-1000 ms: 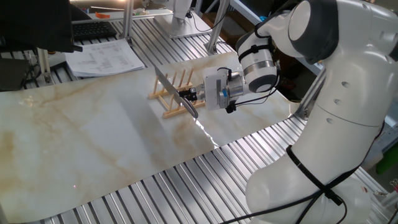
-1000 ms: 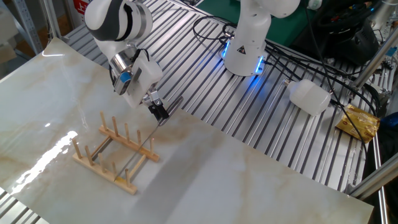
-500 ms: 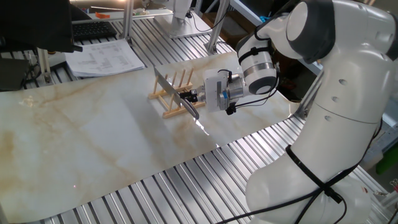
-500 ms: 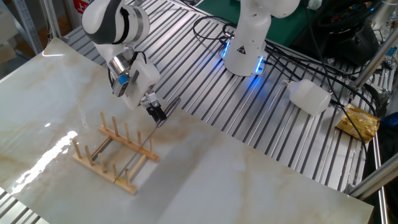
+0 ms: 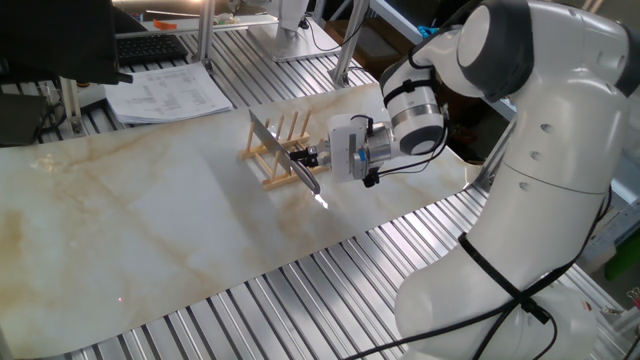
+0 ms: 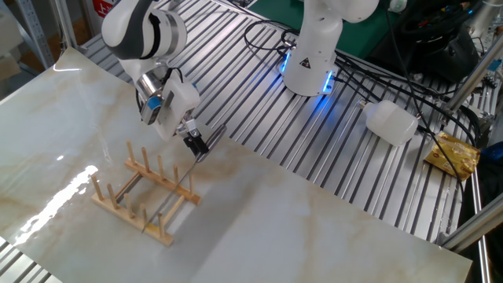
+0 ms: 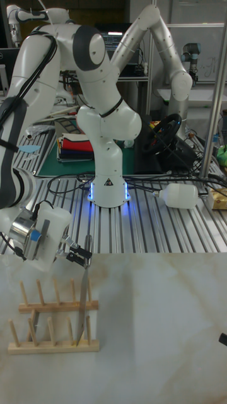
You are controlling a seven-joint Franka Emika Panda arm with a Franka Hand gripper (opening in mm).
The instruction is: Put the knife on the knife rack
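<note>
The robot's fingers (image 7: 78, 254) pinch the knife (image 7: 83, 297) by its rounded handle, the blade standing on edge between pegs of the knife rack (image 7: 53, 327) on the counter (image 7: 164, 341). All-steel, it looks stiff, heavy and slippery. The arm has shifted slightly since a second ago.

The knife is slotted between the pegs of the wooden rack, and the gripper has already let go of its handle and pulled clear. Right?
Not quite. The knife does sit between the pegs of the rack, but the gripper is shut on its handle, not clear of it. The tall fixed view shows this best.
</note>
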